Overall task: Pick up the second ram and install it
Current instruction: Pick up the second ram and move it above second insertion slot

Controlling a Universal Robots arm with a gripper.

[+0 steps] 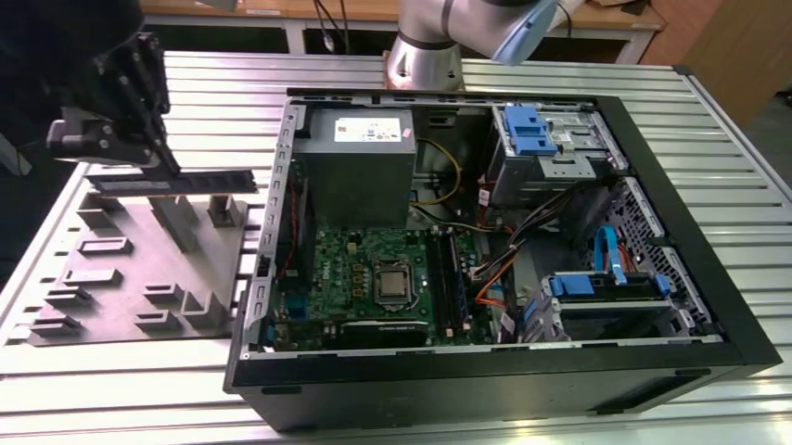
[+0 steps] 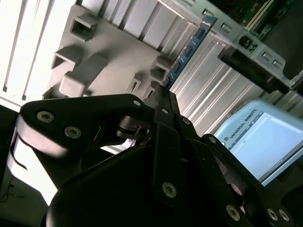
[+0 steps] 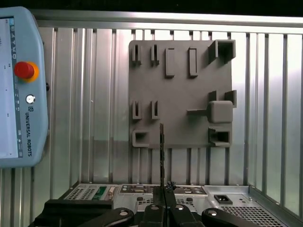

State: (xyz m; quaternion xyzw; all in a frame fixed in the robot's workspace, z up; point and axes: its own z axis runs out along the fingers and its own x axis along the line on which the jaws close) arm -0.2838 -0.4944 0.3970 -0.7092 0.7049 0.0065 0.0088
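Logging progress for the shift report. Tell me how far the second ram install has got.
Done: the second ram is off the grey holder tray. In hand: the claw is shut on it, level above the tray. Left: it is outside the open computer case, not yet in the motherboard slots.

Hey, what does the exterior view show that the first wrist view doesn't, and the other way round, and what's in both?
The exterior view looks into the open computer case: green motherboard, silver processor, grey power supply. The first wrist view brings in the teach pendant with its red button. Both show the gripper clamping the memory stick over the grey holder tray, on the slatted metal table.
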